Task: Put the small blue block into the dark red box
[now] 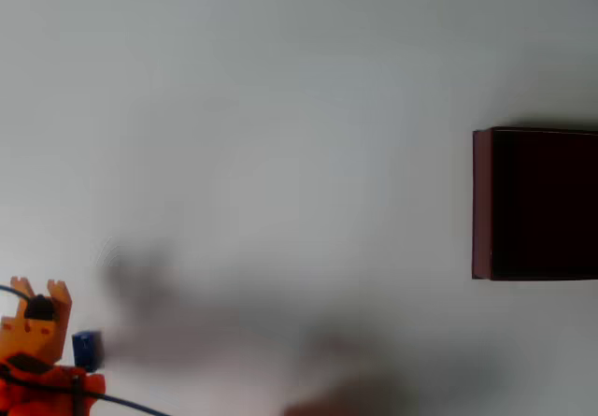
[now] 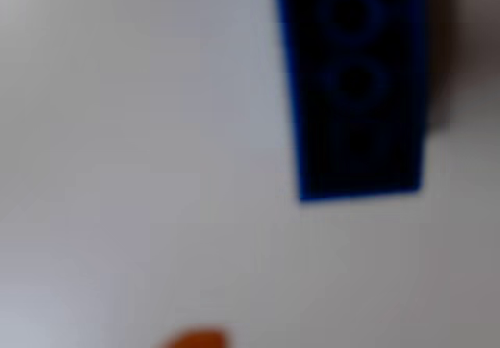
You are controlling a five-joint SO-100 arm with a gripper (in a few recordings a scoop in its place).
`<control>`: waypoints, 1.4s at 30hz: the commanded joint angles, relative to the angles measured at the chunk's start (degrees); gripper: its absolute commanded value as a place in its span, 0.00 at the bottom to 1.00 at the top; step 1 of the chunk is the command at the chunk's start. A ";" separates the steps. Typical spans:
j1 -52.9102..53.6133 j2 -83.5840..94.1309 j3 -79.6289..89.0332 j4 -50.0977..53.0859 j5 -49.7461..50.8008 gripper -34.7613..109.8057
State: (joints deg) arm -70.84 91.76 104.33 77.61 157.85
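Gripper [image 1: 82, 365] grasp state impossible to tell beside small blue block [image 1: 86, 349]; could nudge it away, far from dark red box [image 1: 482, 201] at right.

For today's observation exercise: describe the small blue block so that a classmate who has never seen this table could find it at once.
In the overhead view, start at the dark red box on the right edge of the white table, then cross to the lower left corner, where the orange arm sits. The small blue block lies just right of it, the only blue thing, studded on top.

Blue block [image 2: 355, 90] blurred, cropped (top edge); claw state unclear.
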 commanded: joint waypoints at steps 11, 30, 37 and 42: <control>-0.53 2.72 7.56 -6.24 1.05 0.39; -1.85 1.41 6.59 -7.91 5.36 0.39; -1.14 -0.88 4.31 -7.73 3.69 0.39; -1.49 -1.76 3.96 -8.61 4.48 0.39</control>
State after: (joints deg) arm -71.89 89.74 110.30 69.17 161.72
